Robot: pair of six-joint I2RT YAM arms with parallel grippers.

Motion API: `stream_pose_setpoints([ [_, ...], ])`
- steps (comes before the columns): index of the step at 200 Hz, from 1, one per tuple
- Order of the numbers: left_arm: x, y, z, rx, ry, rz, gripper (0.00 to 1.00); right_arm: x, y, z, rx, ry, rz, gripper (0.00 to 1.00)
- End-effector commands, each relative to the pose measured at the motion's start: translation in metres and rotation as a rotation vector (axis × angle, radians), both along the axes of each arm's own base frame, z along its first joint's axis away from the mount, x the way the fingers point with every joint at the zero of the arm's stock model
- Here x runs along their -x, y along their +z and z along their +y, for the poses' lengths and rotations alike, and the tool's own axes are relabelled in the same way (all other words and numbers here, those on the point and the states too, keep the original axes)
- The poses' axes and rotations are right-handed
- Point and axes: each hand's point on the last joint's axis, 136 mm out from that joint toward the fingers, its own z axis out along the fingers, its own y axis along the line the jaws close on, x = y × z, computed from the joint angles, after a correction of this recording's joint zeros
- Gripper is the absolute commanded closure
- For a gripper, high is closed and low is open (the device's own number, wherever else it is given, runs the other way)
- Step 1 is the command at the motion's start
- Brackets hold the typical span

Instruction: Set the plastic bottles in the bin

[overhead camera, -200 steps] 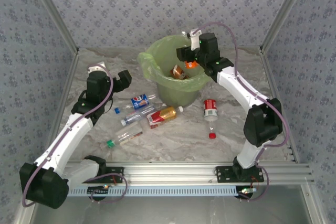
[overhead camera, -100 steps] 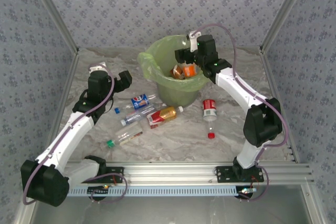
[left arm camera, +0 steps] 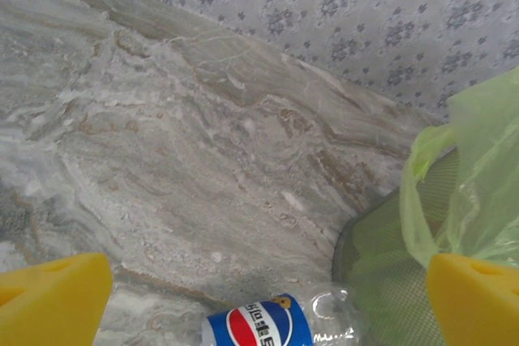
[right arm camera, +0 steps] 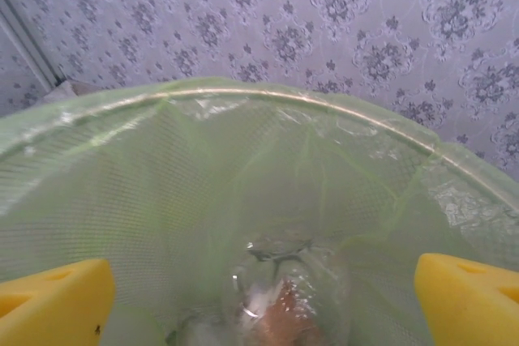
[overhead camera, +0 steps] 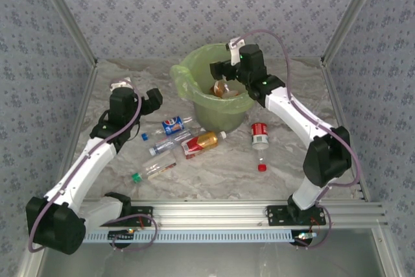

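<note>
R end effector released over bin, bottle inside; L end effector open short of Pepsi bottle

The right gripper hangs over the bin's mouth, blocking its right half. Bottles crowd the table left of the bin, seemingly touching; the near strip lies bare.

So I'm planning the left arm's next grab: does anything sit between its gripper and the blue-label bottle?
Nothing visible does. The left gripper is open over bare table, and the blue-label bottle lies just ahead, close beside the bin.
</note>
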Motion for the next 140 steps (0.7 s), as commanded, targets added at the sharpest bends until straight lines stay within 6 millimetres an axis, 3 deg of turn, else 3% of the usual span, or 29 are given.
stream_pose_setpoints([
  [1, 0.000, -0.001, 0.010, -0.010, 0.048, 0.039, 0.01, 0.019, 0.026, -0.004, -0.005, 0.008, -0.044, 0.01],
  [50, 0.007, -0.021, 0.019, 0.026, 0.073, 0.133, 0.01, 0.052, 0.049, -0.023, -0.053, -0.009, -0.082, 0.01],
  [91, 0.019, -0.041, 0.014, 0.022, 0.017, 0.227, 0.01, 0.083, 0.060, -0.045, -0.081, -0.040, -0.118, 0.01],
  [117, 0.037, -0.056, 0.014, 0.009, -0.002, 0.323, 0.01, 0.096, 0.062, -0.058, -0.115, -0.076, -0.128, 0.01],
  [122, 0.042, -0.059, 0.015, 0.004, 0.000, 0.345, 0.01, 0.098, 0.047, -0.061, -0.104, -0.086, -0.103, 0.01],
  [140, 0.062, -0.069, 0.020, -0.003, 0.015, 0.427, 0.01, 0.105, 0.044, -0.071, -0.133, -0.117, -0.124, 0.01],
])
